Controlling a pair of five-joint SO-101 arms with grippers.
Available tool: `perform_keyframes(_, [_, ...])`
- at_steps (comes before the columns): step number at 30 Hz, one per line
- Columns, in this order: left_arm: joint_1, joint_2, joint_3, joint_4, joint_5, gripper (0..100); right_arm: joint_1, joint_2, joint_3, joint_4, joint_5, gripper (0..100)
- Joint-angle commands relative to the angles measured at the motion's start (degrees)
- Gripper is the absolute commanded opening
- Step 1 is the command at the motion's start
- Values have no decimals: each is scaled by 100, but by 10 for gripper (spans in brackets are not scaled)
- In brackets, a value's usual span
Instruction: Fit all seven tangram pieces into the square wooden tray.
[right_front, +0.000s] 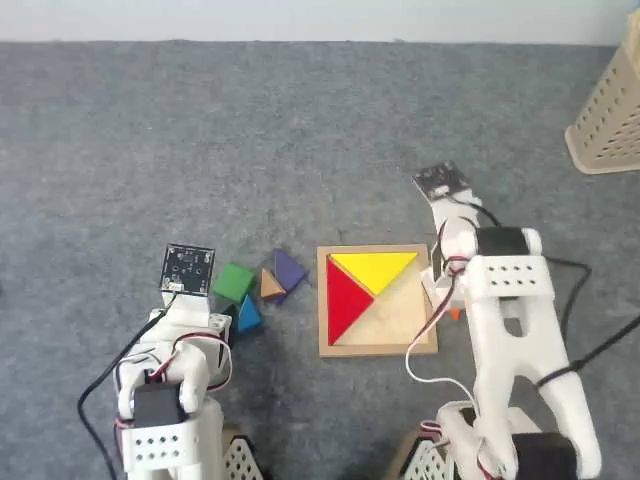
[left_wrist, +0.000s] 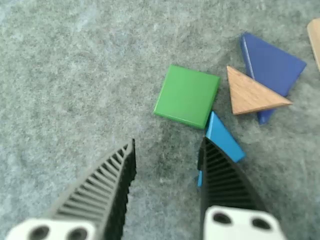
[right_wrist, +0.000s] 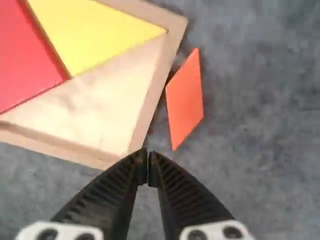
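The square wooden tray (right_front: 378, 346) holds a yellow triangle (right_front: 375, 268) and a red triangle (right_front: 345, 295); the remainder of its floor is bare. Left of it lie a green square (left_wrist: 187, 96), a light blue triangle (left_wrist: 224, 140), a wooden triangle (left_wrist: 252, 92) and a dark blue piece (left_wrist: 272, 65). My left gripper (left_wrist: 167, 150) hangs open just short of the green square, one finger beside the light blue triangle. An orange parallelogram (right_wrist: 185, 100) lies on the carpet against the tray's right rim (right_wrist: 160, 85). My right gripper (right_wrist: 147, 156) is shut and empty, near the tray's corner.
A beige slatted basket (right_front: 610, 110) stands at the far right edge. Grey carpet covers the table, with open room behind the tray and at the far left. The right arm's body (right_front: 505, 300) overhangs the tray's right side.
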Motion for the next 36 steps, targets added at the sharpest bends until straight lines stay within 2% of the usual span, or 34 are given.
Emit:
perform_keyframes(1, [-9, -97, -48, 26, -44, 194, 110, -347, 211, -295, 35, 10])
perform_keyframes(5, [0, -97, -48, 26, -44, 194, 365, -347, 369, -400, -44, 10])
perform_keyframes(9, [0, -97, -48, 26, -44, 194, 1086, -347, 484, -435, -26, 10])
perform_keyframes(13, [18, -97, -48, 26, -44, 194, 1596, -347, 1002, -1042, 387, 10])
perform_keyframes(20, [18, -97, -48, 26, -26, 194, 1613, -347, 1969, -1780, 659, 10])
perform_keyframes(28, [-18, -97, -48, -44, -53, 193, 1604, -347, 2391, -2114, 677, 10])
perform_keyframes(31, [-26, -97, -48, -299, -62, 193, 1604, -347, 2426, -2167, 677, 10])
perform_keyframes(33, [-44, -97, -57, -440, -316, 193, 1604, -347, 2435, -2185, 677, 10])
perform_keyframes(36, [-747, -97, -338, -765, -1521, 192, 1604, -347, 2453, -2193, 677, 10])
